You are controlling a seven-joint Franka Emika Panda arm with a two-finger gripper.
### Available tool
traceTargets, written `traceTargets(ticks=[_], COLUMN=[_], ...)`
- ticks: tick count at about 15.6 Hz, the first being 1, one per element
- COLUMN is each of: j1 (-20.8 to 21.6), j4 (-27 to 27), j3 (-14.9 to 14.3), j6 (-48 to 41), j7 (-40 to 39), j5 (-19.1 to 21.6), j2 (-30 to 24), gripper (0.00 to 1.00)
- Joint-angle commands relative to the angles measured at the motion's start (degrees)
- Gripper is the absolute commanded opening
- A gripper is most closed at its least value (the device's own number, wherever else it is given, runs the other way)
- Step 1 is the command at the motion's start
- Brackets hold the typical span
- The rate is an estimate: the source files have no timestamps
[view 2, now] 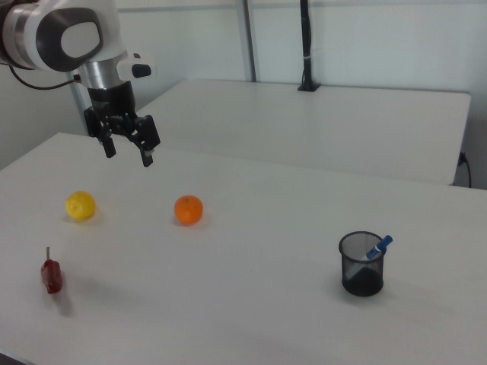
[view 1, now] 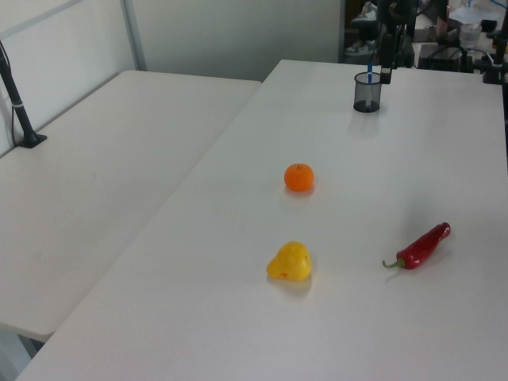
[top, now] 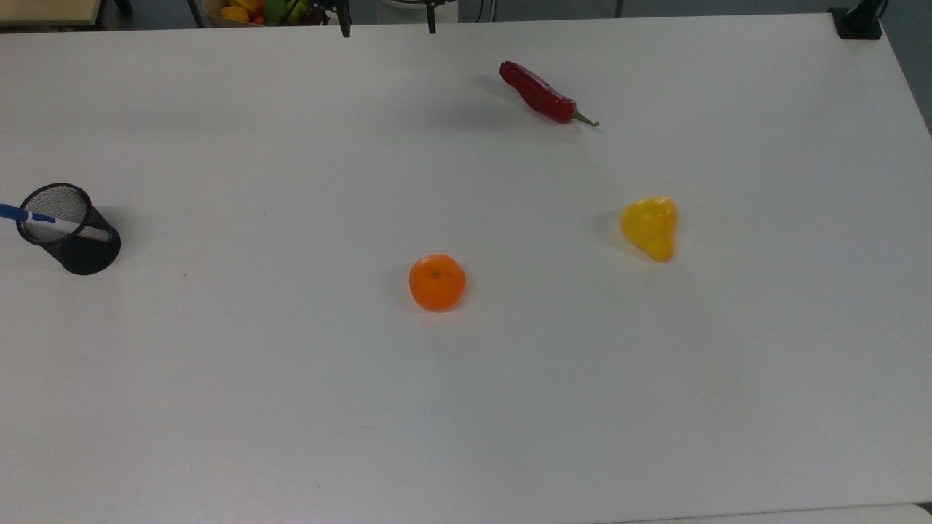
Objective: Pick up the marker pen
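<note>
The marker pen (top: pixel 30 217) (view 2: pixel 378 247) (view 1: pixel 369 74) is white with a blue cap. It leans in a black mesh cup (top: pixel 76 244) (view 1: pixel 367 95) (view 2: pixel 361 266) at the top view's left edge, cap end poking out over the rim. My gripper (view 2: pixel 129 156) hangs open and empty above the table. In the right view it is far left of the cup, above and in front of the orange (view 2: pixel 189 210). Its two fingertips (top: pixel 344 29) poke in at the top view's upper edge. In the left view the gripper (view 1: pixel 385 73) shows just right of the cup.
On the white table lie an orange (top: pixel 437 282) (view 1: pixel 299 177), a yellow fruit (top: pixel 650 227) (view 1: pixel 290 262) (view 2: pixel 80 205) and a red chili (top: pixel 542 94) (view 1: pixel 423 246) (view 2: pixel 51 275). A second table (view 1: pixel 95 182) adjoins, with a black post (view 1: pixel 20 103) on it.
</note>
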Motion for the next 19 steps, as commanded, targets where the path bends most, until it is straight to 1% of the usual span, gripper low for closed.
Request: traceTargets(ticks=[1, 3, 4, 6, 8, 10, 11, 15, 17, 19], j1=[1.13, 0.78, -0.18, -1.94, -4.05, -5.11, -5.89, -6.43, -6.86, -7.74], j4=[-0.14, 0.12, 0.56, 0.74, 1.09, 1.26, 1.35, 1.53, 1.53, 1.53], j3=[-1.5, -1.68, -1.68, -1.68, -1.68, -1.85, -2.46, -6.24, -8.0, -10.28], j6=[0.74, 0.91, 1.0, 4.32, 7.58, 10.74, 12.24, 20.84, 25.68, 31.56], j7=[0.8, 1.49, 2.2, 3.95, 7.11, 8.7, 10.45, 16.78, 19.59, 20.92], j5=[-0.56, -0.56, -0.65, -0.91, -2.48, -5.12, -6.0, -11.01, -13.56, -14.88], j2=[-0.3, -0.39, -0.39, -0.13, 0.05, 0.92, 1.02, 2.51, 4.17, 6.28], gripper=[1.0, 1.0, 1.0, 1.0, 1.0, 1.0, 1.0, 1.0, 1.0, 1.0])
